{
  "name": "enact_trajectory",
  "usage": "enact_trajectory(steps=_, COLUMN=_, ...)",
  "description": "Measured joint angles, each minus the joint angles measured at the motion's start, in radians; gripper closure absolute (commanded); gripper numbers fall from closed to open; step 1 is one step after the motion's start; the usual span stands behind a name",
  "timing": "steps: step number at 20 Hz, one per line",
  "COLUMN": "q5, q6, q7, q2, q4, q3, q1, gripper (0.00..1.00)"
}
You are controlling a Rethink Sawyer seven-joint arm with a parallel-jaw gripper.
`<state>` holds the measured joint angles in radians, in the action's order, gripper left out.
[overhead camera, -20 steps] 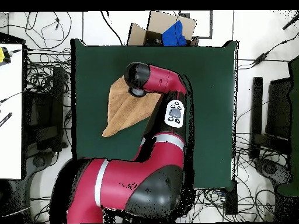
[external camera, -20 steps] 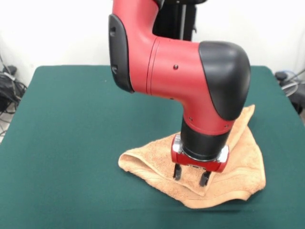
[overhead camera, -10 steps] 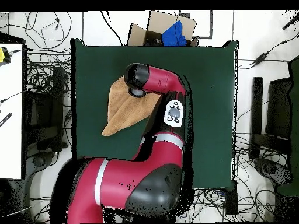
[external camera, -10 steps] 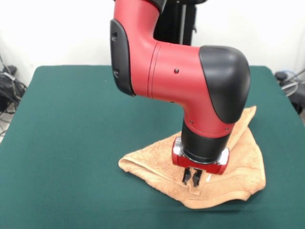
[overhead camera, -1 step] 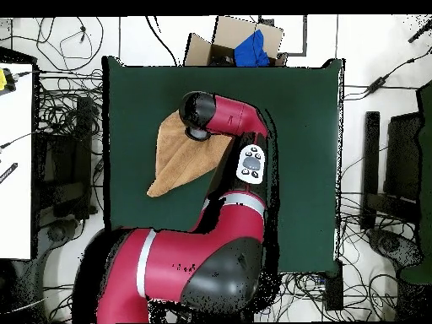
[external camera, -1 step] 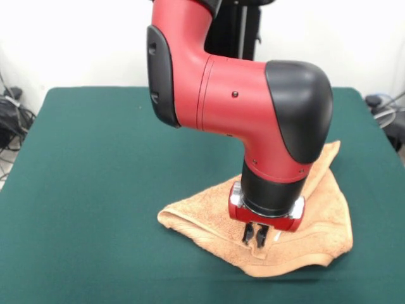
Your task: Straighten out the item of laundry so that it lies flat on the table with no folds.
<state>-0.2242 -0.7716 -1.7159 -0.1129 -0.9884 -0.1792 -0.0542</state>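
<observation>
The item of laundry [external camera, -1 step: 323, 221], a light orange-tan towel, lies folded over itself in a rough triangle on the green table [external camera, -1 step: 101, 164], towards the front right in the front view. In the overhead view the towel [overhead camera, -1 step: 175, 160] sits left of centre. My gripper [external camera, -1 step: 254, 235] points straight down onto the towel's upper layer, its two fingers shut together and pinching a small ridge of cloth near a fold edge. A small white tag shows just right of the fingers. From above, the arm's wrist hides the gripper.
The red arm [overhead camera, -1 step: 228, 118] reaches across the table's middle in the overhead view. A cardboard box [overhead camera, -1 step: 232, 40] with blue cloth sits beyond the table's top edge. Cables and equipment surround the table on the floor.
One second ago the fingers stood spread apart over the towel; they closed on the cloth by half a second ago. Since then nothing has visibly moved.
</observation>
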Motion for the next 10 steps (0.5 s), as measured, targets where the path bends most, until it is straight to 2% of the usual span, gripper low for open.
enact_trajectory(steps=10, q5=0.0, q6=0.0, q7=0.0, q2=-0.016, q4=-0.016, q3=0.0, q1=0.001, gripper=1.0)
